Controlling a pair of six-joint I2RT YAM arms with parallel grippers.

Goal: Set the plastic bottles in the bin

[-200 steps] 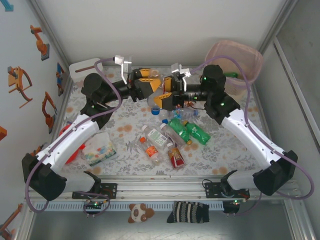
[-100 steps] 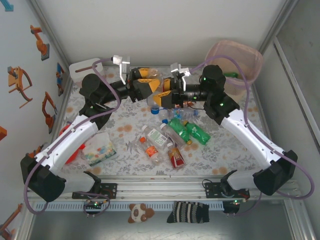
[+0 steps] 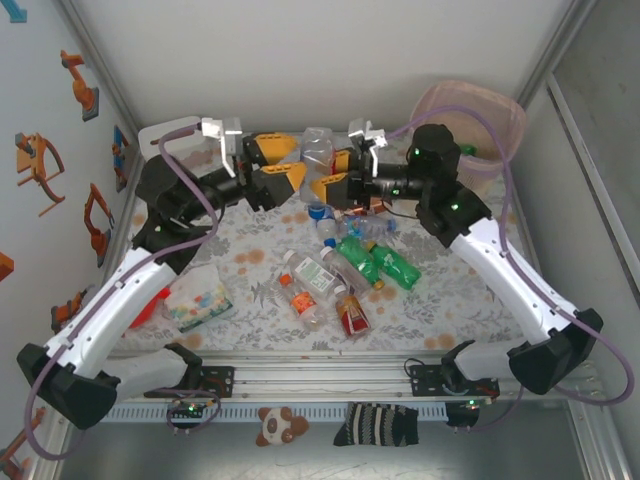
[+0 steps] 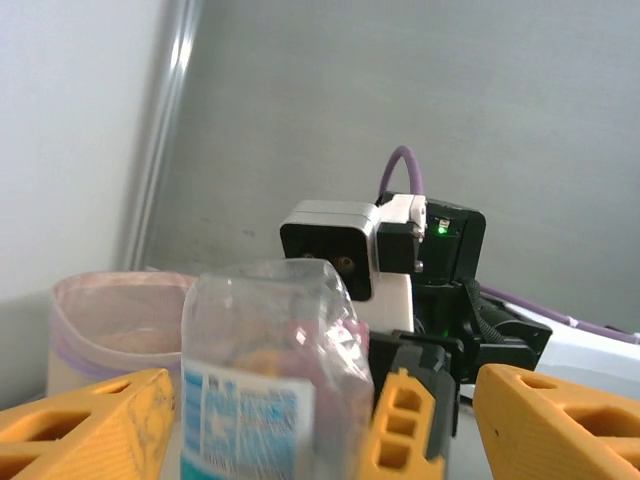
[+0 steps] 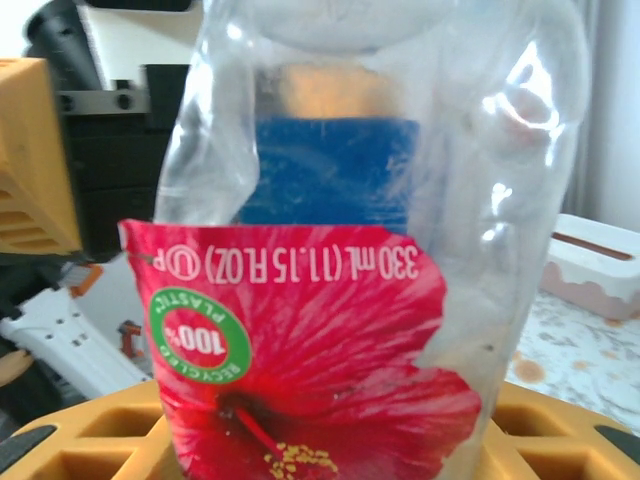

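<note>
A clear plastic bottle (image 3: 318,150) with a red flower label (image 5: 330,350) and a blue cap hangs cap-down above the table's far middle. My right gripper (image 3: 328,172) is shut on it, yellow fingers (image 5: 90,440) hugging its sides. My left gripper (image 3: 298,163) stands open just left of the bottle (image 4: 270,370), its fingers (image 4: 560,420) spread wide and off the plastic. Several more bottles lie mid-table: green ones (image 3: 380,260), clear ones with orange caps (image 3: 305,285) and a red one (image 3: 352,315). The beige-pink bin (image 3: 500,105) stands at the far right with a green bottle inside.
A clear packet with colourful dots (image 3: 200,300) lies near the left arm. A small white box (image 3: 165,140) sits at the far left corner. Cage walls close in the back and both sides. The bin's rim (image 4: 110,310) shows behind the held bottle.
The left gripper opened and drew back to the left. The right gripper closed on the bottle, which now stands higher with its cap down.
</note>
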